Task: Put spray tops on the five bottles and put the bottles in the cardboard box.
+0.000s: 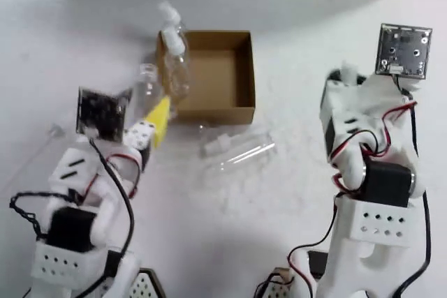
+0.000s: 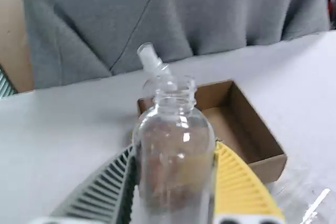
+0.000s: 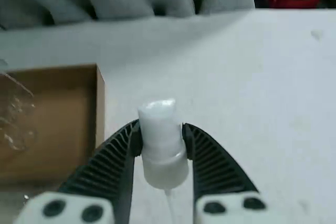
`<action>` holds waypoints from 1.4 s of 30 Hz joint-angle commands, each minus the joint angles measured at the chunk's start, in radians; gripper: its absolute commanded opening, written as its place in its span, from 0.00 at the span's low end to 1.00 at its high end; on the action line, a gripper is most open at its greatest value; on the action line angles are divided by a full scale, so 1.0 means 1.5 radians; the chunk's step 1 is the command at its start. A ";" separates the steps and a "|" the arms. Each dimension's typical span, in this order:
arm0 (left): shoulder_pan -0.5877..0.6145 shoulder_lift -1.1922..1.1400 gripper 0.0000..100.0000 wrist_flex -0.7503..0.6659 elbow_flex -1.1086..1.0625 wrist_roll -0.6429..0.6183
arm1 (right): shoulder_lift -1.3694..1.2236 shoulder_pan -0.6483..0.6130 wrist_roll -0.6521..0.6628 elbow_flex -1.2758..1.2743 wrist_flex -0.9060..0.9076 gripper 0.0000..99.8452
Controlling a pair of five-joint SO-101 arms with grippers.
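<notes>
**Both grippers loaded: open bottle on the left, spray top on the right**

The left gripper (image 2: 175,153) is clamped around an uncapped bottle (image 2: 173,129). It's clear plastic, standing upright between the grey finger (image 2: 105,192) and the yellow finger (image 2: 239,187). The neck is wide open with nothing screwed on. In the high view it sits just off the left near corner of the cardboard box (image 1: 209,113), above the tabletop (image 1: 84,33) a bit left of the middle.

The right gripper (image 3: 161,129) is squeezed onto a white spray top (image 3: 163,148). It's held upright between the two black fingers (image 3: 110,166), with the thin dip tube (image 3: 169,203) hanging down below. That arm is over on the right side of the tabletop, well apart from the box.

The box itself is open on top and sits around the middle of the tabletop, toward the far edge. A capped bottle (image 1: 173,50) with a white sprayer on it lies along the box's left wall, sprayer end pointing at the far edge. I honestly can't tell if it's inside the box or just resting on the rim.

There are also loose bottles (image 1: 237,148) lying on their sides on the tabletop, just in front of the box's near wall. They're clear plastic, so they're hard to count.
</notes>
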State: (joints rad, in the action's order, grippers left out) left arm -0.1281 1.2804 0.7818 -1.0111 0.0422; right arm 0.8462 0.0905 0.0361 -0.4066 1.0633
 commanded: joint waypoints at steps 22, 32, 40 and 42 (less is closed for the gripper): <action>-0.097 0.368 0.05 -0.081 -0.275 -0.008 | 0.225 -0.334 -0.072 -0.143 -0.346 0.02; -0.054 0.368 0.05 -0.130 -0.324 -0.003 | 0.077 -0.457 -0.072 -0.014 -0.532 0.02; 0.002 0.368 0.05 -0.310 -0.450 -0.002 | -0.087 -0.501 -0.072 0.109 -0.524 0.02; 0.003 0.365 0.05 -0.316 -0.455 -0.002 | -0.103 -0.507 -0.072 0.123 -0.494 0.02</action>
State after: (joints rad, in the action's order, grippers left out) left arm -0.1435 1.8174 0.3859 -1.6863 0.0422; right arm 0.7311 -0.6475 -0.0652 -0.3176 0.2869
